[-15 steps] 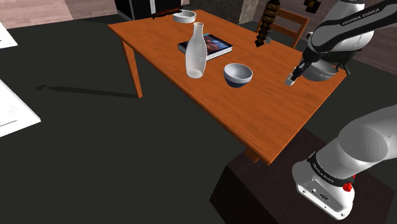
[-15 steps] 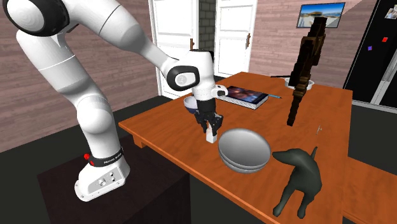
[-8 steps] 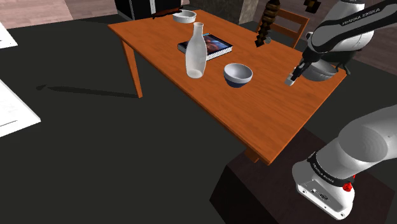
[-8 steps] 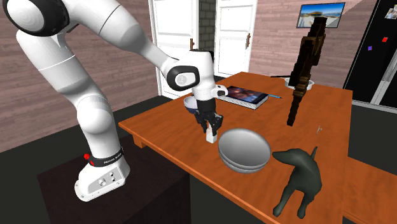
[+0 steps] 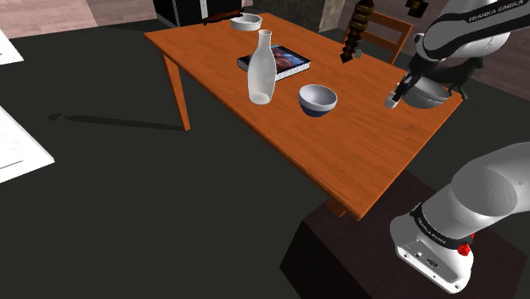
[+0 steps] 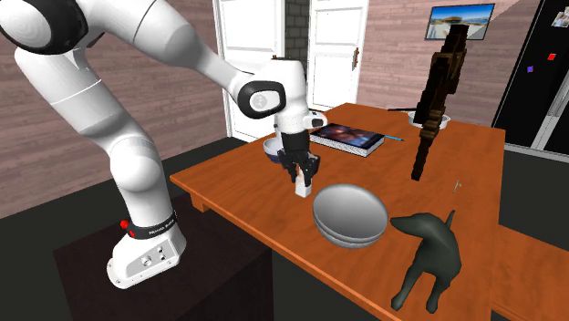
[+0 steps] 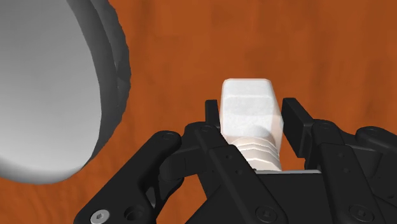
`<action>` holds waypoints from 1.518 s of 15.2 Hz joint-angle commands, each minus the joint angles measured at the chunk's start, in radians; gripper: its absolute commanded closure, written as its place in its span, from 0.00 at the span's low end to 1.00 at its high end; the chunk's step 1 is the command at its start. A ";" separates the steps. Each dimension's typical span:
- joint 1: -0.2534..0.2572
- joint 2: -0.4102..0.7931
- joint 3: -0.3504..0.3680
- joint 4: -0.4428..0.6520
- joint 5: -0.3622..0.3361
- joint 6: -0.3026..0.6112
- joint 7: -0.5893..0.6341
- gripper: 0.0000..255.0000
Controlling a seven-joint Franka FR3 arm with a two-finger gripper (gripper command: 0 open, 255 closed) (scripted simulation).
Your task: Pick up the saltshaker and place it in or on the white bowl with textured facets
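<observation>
The arm is raised, and the saltshaker (image 6: 301, 189) clasped between the fingers (image 7: 294, 122) hangs a little higher over the bench (image 6: 255, 208) than before.

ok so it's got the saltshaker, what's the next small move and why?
Probably raise it a bit higher before going sideways. The gripper is shut on the saltshaker, which looks only just off the table. The grey-white ridged bowl stands close beside it, so crossing at this height could clip the rim.
</observation>
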 commanded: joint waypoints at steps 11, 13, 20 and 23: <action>0.000 -0.081 0.034 0.108 0.008 -0.189 0.001 1.00; 0.001 -0.090 0.039 0.128 0.010 -0.218 0.000 1.00; 0.004 -0.114 0.055 0.204 0.019 -0.318 -0.003 1.00; 0.005 -0.121 0.062 0.240 0.023 -0.359 -0.005 1.00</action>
